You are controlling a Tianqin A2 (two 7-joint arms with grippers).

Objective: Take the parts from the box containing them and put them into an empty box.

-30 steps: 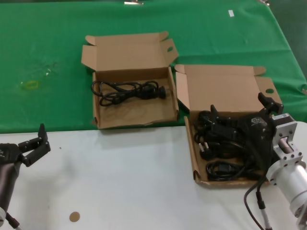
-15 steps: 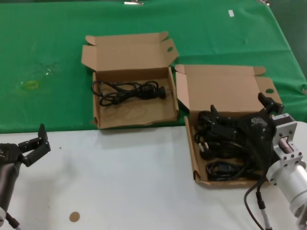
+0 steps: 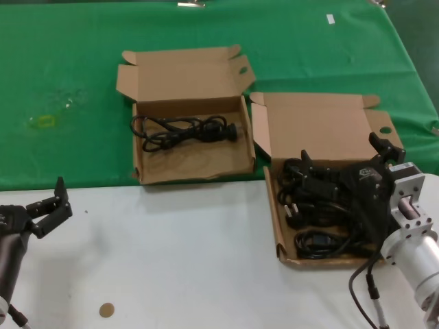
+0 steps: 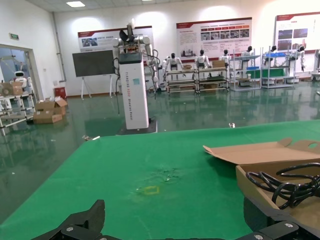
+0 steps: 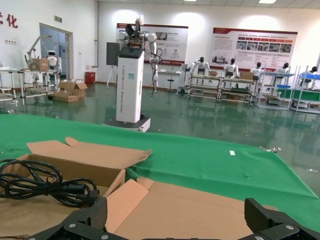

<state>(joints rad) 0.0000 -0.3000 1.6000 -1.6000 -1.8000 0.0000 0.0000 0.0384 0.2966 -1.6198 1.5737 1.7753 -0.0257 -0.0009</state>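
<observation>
The shallow box (image 3: 271,226) at the right holds a pile of several black power cords (image 3: 312,205). My right gripper (image 3: 343,156) hangs just over that pile, open and empty; in the right wrist view (image 5: 175,216) it faces the box's lid panel (image 5: 200,207). The deeper box (image 3: 195,173), left of the shallow one on the green cloth, holds one looped cord (image 3: 182,130), also seen in the right wrist view (image 5: 45,182) and the left wrist view (image 4: 287,185). My left gripper (image 3: 48,205) is parked open and empty over the white table at the near left.
A green cloth (image 3: 68,68) covers the far half of the table and white tabletop (image 3: 171,260) the near half. A small brown disc (image 3: 105,310) lies near the front edge. A yellow mark (image 3: 44,121) is on the cloth at the left.
</observation>
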